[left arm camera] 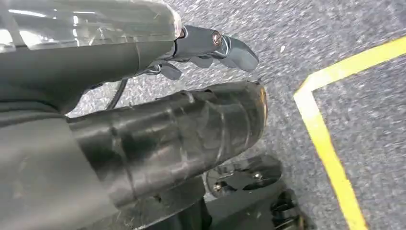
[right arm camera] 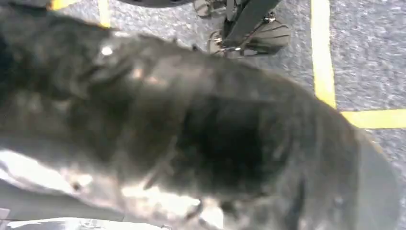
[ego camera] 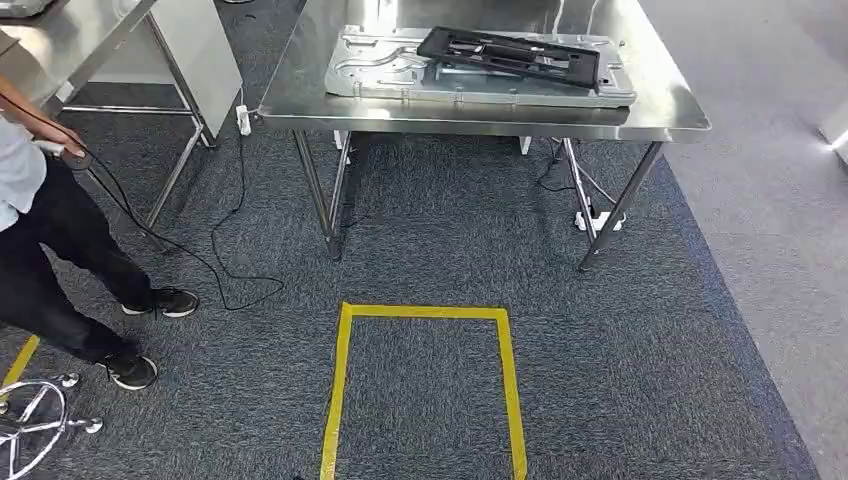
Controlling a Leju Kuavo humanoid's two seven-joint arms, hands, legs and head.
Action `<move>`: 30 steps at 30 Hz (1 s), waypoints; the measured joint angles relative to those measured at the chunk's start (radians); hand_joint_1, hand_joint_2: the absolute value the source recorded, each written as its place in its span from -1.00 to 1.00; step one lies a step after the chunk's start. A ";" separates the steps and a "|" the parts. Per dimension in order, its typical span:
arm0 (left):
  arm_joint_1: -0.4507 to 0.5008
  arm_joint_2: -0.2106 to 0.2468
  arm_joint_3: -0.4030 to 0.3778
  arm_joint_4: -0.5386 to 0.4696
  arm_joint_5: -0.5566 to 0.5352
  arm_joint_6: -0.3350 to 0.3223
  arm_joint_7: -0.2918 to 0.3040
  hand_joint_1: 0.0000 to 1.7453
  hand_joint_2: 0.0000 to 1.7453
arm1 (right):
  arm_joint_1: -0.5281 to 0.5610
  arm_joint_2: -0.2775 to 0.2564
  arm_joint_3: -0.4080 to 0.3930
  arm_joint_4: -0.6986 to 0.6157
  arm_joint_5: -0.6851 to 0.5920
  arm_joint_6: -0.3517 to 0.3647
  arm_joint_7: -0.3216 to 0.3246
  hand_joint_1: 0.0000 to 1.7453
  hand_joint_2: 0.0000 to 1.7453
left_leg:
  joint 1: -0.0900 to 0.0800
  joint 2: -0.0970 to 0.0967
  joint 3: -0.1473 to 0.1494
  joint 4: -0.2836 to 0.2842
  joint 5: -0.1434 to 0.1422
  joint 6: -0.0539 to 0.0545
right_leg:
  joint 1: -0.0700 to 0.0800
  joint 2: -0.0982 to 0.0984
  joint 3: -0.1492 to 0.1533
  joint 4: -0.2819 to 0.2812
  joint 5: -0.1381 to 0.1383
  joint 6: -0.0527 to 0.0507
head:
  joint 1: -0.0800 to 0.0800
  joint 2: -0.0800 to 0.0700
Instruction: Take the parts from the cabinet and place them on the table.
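Lighting: even, bright, overhead. Head view sharp; glare patches on steel table point(ego camera: 660, 100) top; soft shadow under it on carpet point(ego camera: 440, 230); bright flare at far right edge. Left wrist view: motion blur on carpet, yellow tape point(left arm camera: 325, 143) soft-edged, streak highlights on clear cover point(left arm camera: 86, 21). Right wrist view: heavy blur, near dark mass out of focus, white hotspots low.
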 joint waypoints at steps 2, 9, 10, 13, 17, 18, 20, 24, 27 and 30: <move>0.000 0.000 0.002 0.000 0.000 0.000 0.000 -1.00 -1.00 | 0.000 0.000 -0.003 0.000 0.002 -0.001 0.000 -1.00 -1.00 | -0.001 0.001 -0.020 0.010 0.011 -0.003 | -0.002 0.000 0.010 0.039 0.018 0.004 | 0.000 0.000; -0.002 0.000 0.007 0.000 0.000 0.001 -0.005 -1.00 -1.00 | -0.001 -0.002 -0.005 0.000 0.005 0.002 0.001 -1.00 -1.00 | -0.004 0.000 -0.072 0.052 0.030 -0.033 | 0.004 0.003 0.188 -0.256 0.091 -0.021 | -0.002 0.000; -0.001 0.000 0.007 0.000 0.000 0.001 -0.006 -1.00 -1.00 | -0.001 -0.002 -0.005 0.000 0.005 0.004 0.002 -1.00 -1.00 | -0.005 0.000 -0.073 0.049 0.036 -0.040 | 0.002 0.003 0.185 -0.259 0.097 -0.030 | 0.000 0.000; 0.001 0.000 0.008 0.000 0.003 -0.002 -0.013 -1.00 -1.00 | -0.001 -0.002 -0.005 0.000 0.006 0.011 0.009 -1.00 -1.00 | 0.001 -0.008 -0.114 0.137 -0.050 -0.057 | -0.004 -0.001 0.168 -0.265 0.116 -0.055 | -0.002 0.000; 0.002 0.000 0.008 0.000 0.007 -0.002 -0.026 -1.00 -1.00 | 0.000 -0.002 -0.006 0.000 0.008 0.021 0.012 -1.00 -1.00 | 0.006 -0.008 -0.175 0.341 -0.134 -0.066 | 0.001 -0.001 0.145 -0.261 0.130 -0.057 | -0.002 0.000; 0.002 0.000 0.008 0.000 0.007 -0.001 -0.027 -1.00 -1.00 | 0.001 -0.002 -0.006 0.000 0.009 0.021 0.013 -1.00 -1.00 | 0.006 -0.008 -0.143 0.295 -0.099 -0.063 | 0.002 0.004 0.141 -0.259 0.131 -0.055 | -0.002 0.000; 0.002 0.000 0.008 0.000 0.008 0.001 -0.027 -1.00 -1.00 | 0.000 -0.002 -0.007 0.000 0.010 0.021 0.016 -1.00 -1.00 | 0.006 -0.016 -0.047 0.134 -0.022 -0.053 | 0.002 0.012 0.141 -0.256 0.133 -0.052 | -0.002 0.000; 0.005 0.001 0.009 0.000 0.008 0.003 -0.026 -1.00 -1.00 | -0.003 0.001 -0.007 0.001 0.013 0.022 0.021 -1.00 -1.00 | -0.003 -0.044 0.004 0.030 -0.021 -0.038 | -0.002 0.029 0.127 -0.256 0.148 -0.028 | -0.001 0.000; 0.004 0.000 0.009 0.000 0.006 0.004 -0.026 -1.00 -1.00 | -0.002 0.002 -0.007 0.001 0.017 0.022 0.023 -1.00 -1.00 | 0.008 -0.022 0.010 0.000 -0.003 -0.019 | 0.001 0.029 0.121 -0.243 0.135 -0.014 | -0.001 0.000; 0.004 0.000 0.009 0.000 0.006 0.004 -0.025 -1.00 -1.00 | -0.002 0.002 -0.007 0.001 0.019 0.023 0.026 -1.00 -1.00 | 0.007 -0.002 0.002 -0.001 0.001 -0.012 | -0.001 0.020 0.022 -0.042 0.025 -0.004 | 0.001 0.000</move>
